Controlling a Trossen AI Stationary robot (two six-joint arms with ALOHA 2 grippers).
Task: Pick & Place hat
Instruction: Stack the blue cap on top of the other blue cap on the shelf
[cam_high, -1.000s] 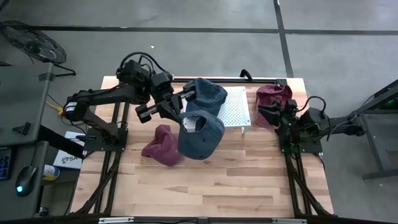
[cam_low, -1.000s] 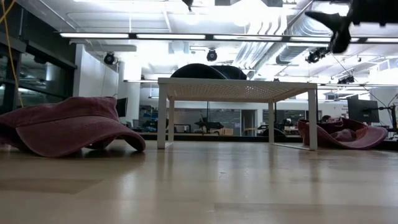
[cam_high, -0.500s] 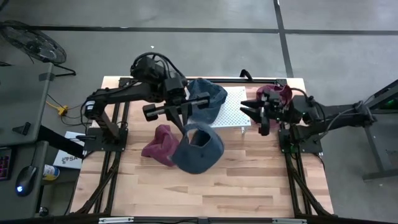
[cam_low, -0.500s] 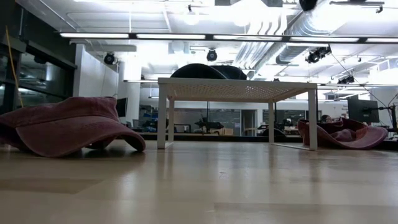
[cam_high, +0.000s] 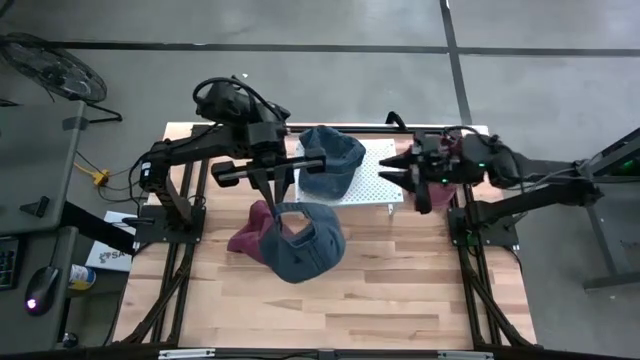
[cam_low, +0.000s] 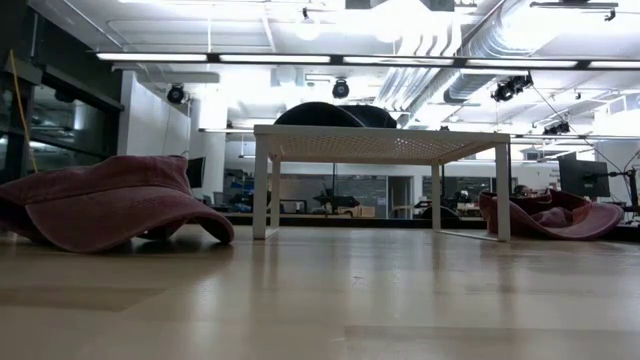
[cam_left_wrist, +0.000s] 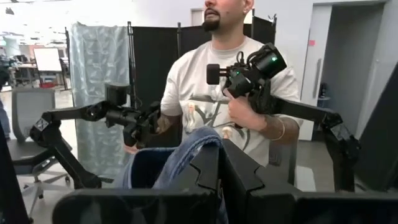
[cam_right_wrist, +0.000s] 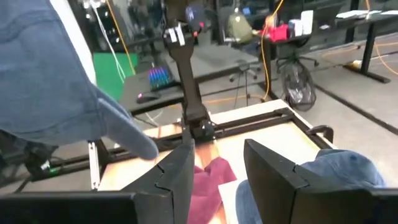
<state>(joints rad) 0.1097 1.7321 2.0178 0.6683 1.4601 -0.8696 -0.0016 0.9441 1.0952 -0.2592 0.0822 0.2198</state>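
My left gripper (cam_high: 282, 198) (cam_left_wrist: 219, 171) is shut on a blue denim hat (cam_high: 303, 242) that hangs high over the table's middle, partly above a maroon hat (cam_high: 252, 232) lying on the wood. A second blue hat (cam_high: 332, 160) sits on the white perforated stand (cam_high: 380, 175). My right gripper (cam_high: 406, 180) (cam_right_wrist: 217, 171) hovers open beside the stand's right end, touching nothing. Another maroon hat (cam_low: 550, 215) lies at the far right, mostly hidden under the right arm in the high view. My left gripper pinches a fold of the blue hat's denim (cam_left_wrist: 183, 152) between its two shut fingers, at the hat's edge (cam_high: 284, 208). The fingers lie about level. The hat hangs below them, its opening turned up, lifted clear of the table and of the maroon hat.
The white stand (cam_low: 380, 142) stands on thin legs at the table's far middle. Bare wood (cam_high: 330, 310) stretches across the near half. A person (cam_left_wrist: 217, 68) with control arms shows beyond the table in the left wrist view.
My left gripper has risen with the blue hat and tipped toward level; the hat has swung toward the near edge and over the maroon hat. My right gripper has lifted off the far-right maroon hat's area, tipped up to level and moved toward the stand, staying open.
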